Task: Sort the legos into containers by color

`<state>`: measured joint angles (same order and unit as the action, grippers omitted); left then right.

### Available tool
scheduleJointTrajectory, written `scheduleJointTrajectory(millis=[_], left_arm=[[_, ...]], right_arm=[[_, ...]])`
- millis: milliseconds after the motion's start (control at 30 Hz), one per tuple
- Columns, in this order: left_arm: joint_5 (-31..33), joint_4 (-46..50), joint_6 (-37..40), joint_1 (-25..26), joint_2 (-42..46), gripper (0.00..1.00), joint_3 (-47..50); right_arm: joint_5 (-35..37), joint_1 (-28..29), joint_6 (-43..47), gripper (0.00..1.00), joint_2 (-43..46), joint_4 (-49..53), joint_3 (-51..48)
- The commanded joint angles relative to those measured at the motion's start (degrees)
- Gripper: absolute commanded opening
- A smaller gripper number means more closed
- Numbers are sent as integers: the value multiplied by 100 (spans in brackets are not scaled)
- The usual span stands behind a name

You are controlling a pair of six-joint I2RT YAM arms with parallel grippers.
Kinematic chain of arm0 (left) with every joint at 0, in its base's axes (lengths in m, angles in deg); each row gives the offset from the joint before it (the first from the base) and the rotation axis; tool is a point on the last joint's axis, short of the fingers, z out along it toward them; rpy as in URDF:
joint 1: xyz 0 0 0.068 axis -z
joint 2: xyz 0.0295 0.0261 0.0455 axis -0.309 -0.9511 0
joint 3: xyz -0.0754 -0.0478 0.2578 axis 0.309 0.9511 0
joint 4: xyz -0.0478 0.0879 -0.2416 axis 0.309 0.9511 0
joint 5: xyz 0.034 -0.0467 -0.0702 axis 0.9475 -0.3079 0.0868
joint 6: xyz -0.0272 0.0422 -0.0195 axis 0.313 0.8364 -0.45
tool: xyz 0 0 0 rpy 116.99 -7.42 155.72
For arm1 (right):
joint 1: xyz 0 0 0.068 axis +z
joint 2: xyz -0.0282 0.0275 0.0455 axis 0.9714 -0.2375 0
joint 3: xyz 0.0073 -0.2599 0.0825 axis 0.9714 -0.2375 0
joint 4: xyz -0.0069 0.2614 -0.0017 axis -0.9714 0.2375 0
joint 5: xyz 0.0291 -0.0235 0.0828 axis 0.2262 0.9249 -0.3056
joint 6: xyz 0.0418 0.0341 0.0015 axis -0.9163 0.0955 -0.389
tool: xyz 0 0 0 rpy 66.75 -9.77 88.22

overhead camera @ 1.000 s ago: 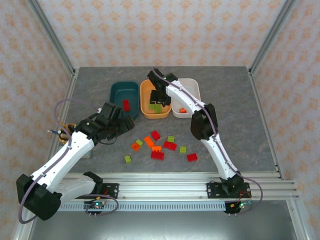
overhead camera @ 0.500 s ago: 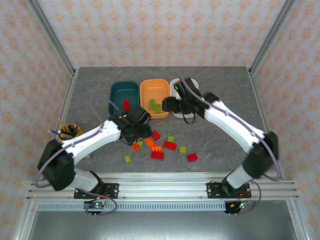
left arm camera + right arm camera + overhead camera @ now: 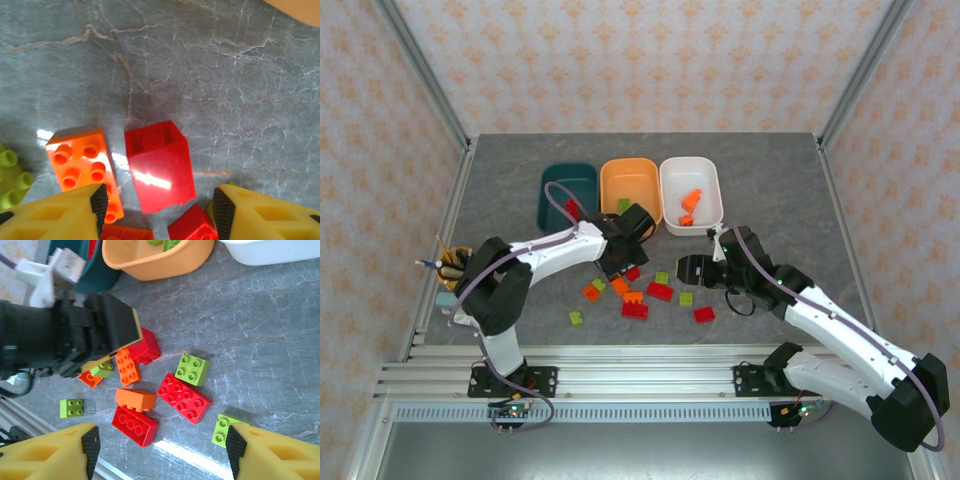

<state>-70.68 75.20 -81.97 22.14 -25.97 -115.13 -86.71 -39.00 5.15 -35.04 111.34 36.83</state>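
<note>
Loose red, orange and lime legos lie mid-table, among them a red brick (image 3: 660, 291). My left gripper (image 3: 620, 262) is low over the pile, open, its fingers straddling a red brick (image 3: 160, 167) with a gap on each side. An orange brick (image 3: 82, 165) lies just left of it. My right gripper (image 3: 685, 272) hovers open over the pile's right side, behind and to the right of a long red brick (image 3: 184, 397). The teal tub (image 3: 568, 185) holds a red brick, the orange tub (image 3: 630, 178) lime ones, the white tub (image 3: 690, 175) orange ones.
A pen cup (image 3: 455, 265) stands at the table's left edge. The three tubs sit in a row behind the pile. In the right wrist view the left gripper's black body (image 3: 107, 335) hangs over the pile's far side. A metal rail (image 3: 640, 378) borders the near edge.
The left arm swung right from beside the teal tub down onto the pile, its jaws narrowing. The right arm pulled back from the tubs to the pile, jaws widening; a second orange brick lies in the white tub.
</note>
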Motion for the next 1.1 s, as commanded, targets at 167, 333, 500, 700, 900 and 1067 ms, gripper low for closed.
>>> scheduleJointTrajectory(millis=[167,333,500,700,900,1067], left_arm=[[178,28,-198,20,-446,51,-322],[147,3,-199,20,-555,43,-375],[142,47,-60,20,-793,30,-531],[981,837,534,-42,-111,27,-1036],[1060,1567,1739,-1092,601,26,-1333],[751,2035,2777,-2282,342,27,-1831]], right_arm=[[157,23,-82,69,-3,-100,-86],[184,19,-42,69,-219,-26,4],[131,19,60,69,-490,58,163],[65,19,329,69,-528,-73,360],[-72,19,578,69,-857,-623,716],[-338,53,526,70,-1334,-1293,1341]])
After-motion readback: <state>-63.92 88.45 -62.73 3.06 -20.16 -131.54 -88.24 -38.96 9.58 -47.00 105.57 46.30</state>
